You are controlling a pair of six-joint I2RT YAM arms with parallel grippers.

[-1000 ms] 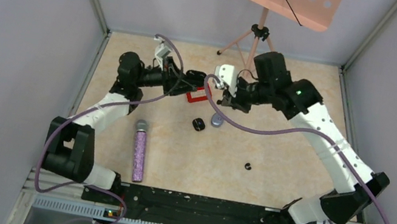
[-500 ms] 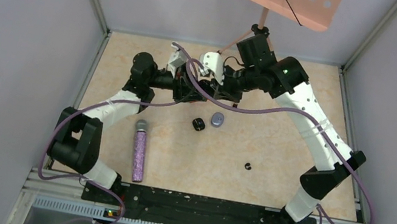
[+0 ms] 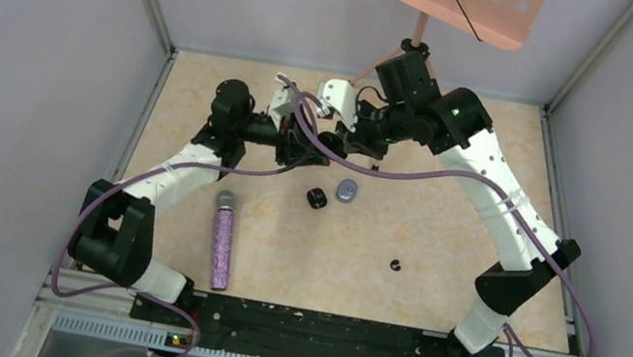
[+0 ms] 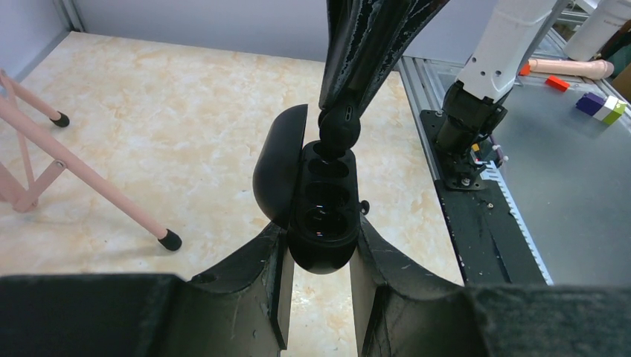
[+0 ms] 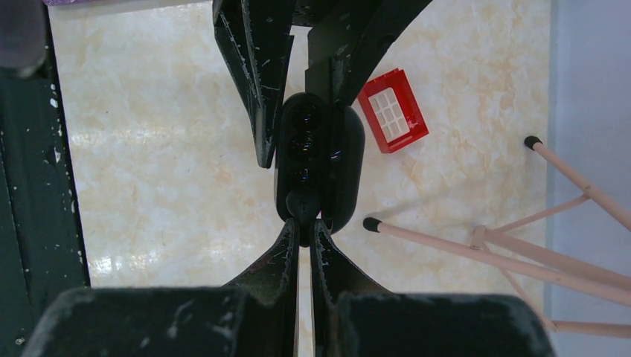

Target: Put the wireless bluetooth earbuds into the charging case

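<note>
Gripping the charging case point(image 4: 321, 223) by its two sides, the left jaws are clenched on it and hold it up off the surface point(image 3: 438, 249), w/ the lid point(image 4: 277, 175) swung open to one side and the dark sockets showing. The right jaws point in from the opposite end, pinched nearly together on a small black earbud point(image 4: 340, 132). It sits right at the case's far socket, touching the rim; can't tell if it's seated. Right wrist view shows the same: earbud held at the very tips, butted against the case end, w/ the left fingers point(image 5: 249, 74) flanking the case from the other side. All this is toward the far middle of the surface. Beneath, a red block point(image 5: 392, 110) lies just beside the case, and the feet of a pink tripod stand point(image 5: 476, 242) are near it. Closer to the bases, a small black round item point(image 3: 317, 198) & a grey oval piece point(image 3: 347, 191) lie near each other, not touching. A tiny black earbud point(image 3: 395, 264) sits alone, right of centre. The glittery purple mic point(image 3: 223, 241) lies lengthwise on the left, well apart from the rest.
</note>
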